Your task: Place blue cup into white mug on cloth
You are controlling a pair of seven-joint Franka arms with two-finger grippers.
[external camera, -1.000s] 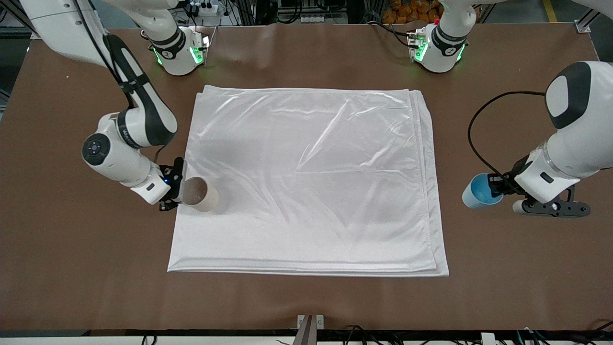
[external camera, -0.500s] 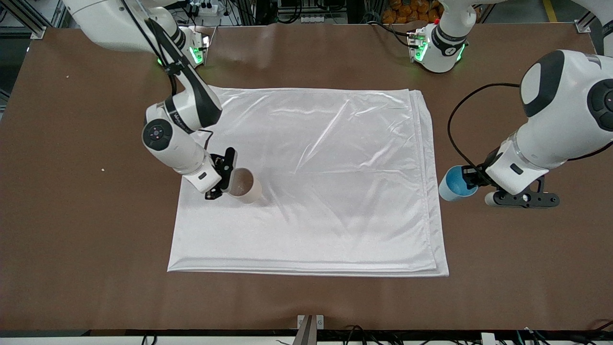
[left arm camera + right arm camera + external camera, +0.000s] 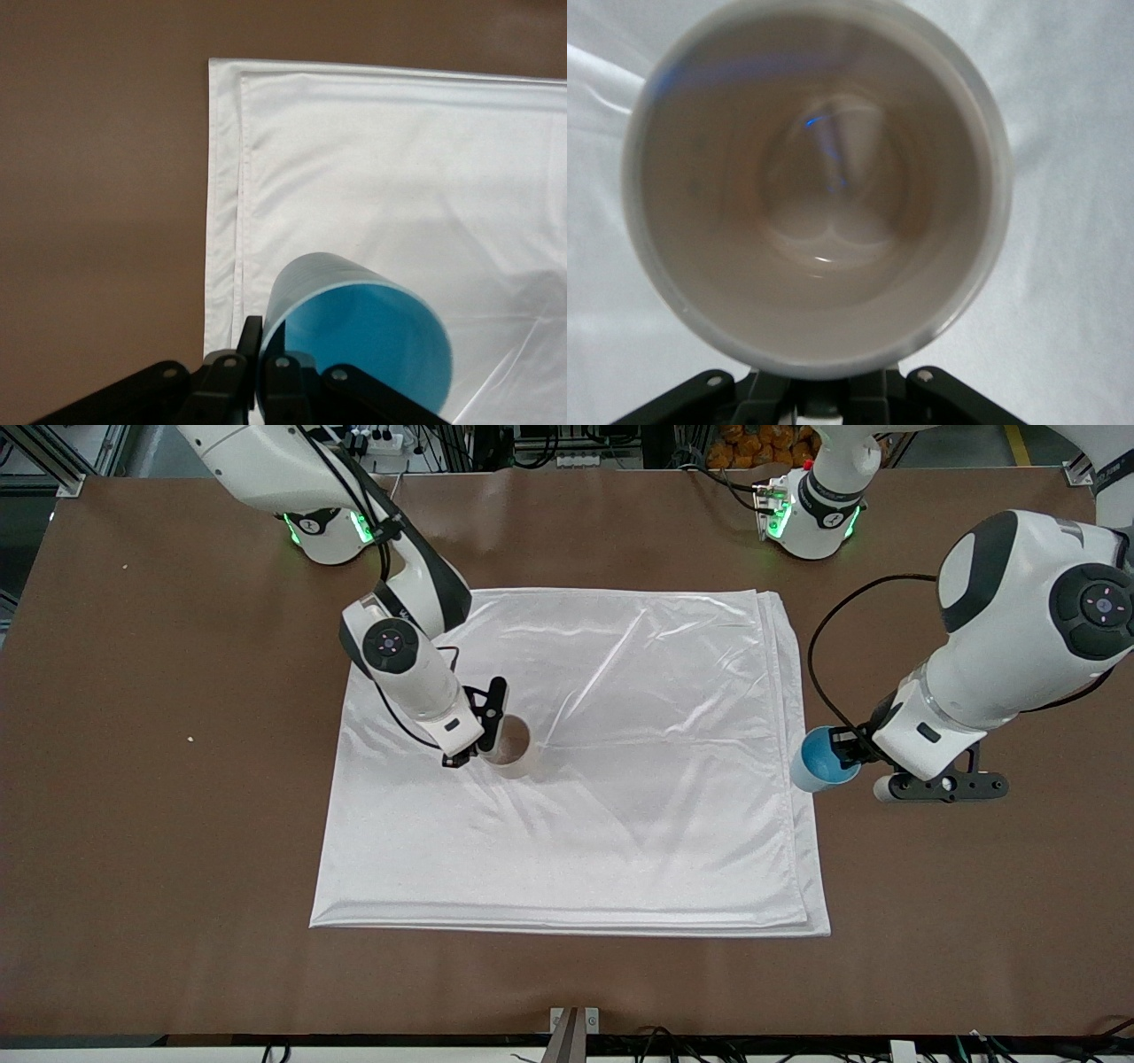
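The white mug [image 3: 513,747] hangs tilted over the cloth [image 3: 620,824], its beige inside facing up toward the front camera. My right gripper [image 3: 483,737] is shut on the mug at its rim side; the handle is hidden. In the right wrist view the mug [image 3: 815,195] fills the picture above the right gripper [image 3: 821,397]. The blue cup [image 3: 817,769] is held tilted over the cloth's edge at the left arm's end, with my left gripper [image 3: 852,759] shut on its rim. In the left wrist view the left gripper [image 3: 263,372] pinches the blue cup [image 3: 363,341] wall over the cloth [image 3: 399,177].
Bare brown table [image 3: 142,850] surrounds the cloth on every side. The arm bases [image 3: 811,509] and a looping black cable [image 3: 819,655] stand at the edge of the table farthest from the front camera. A small crumb [image 3: 190,738] lies toward the right arm's end.
My right gripper has carried the mug from the cloth's edge at the right arm's end in toward its middle. My left gripper has brought the blue cup from over bare table to the cloth's edge.
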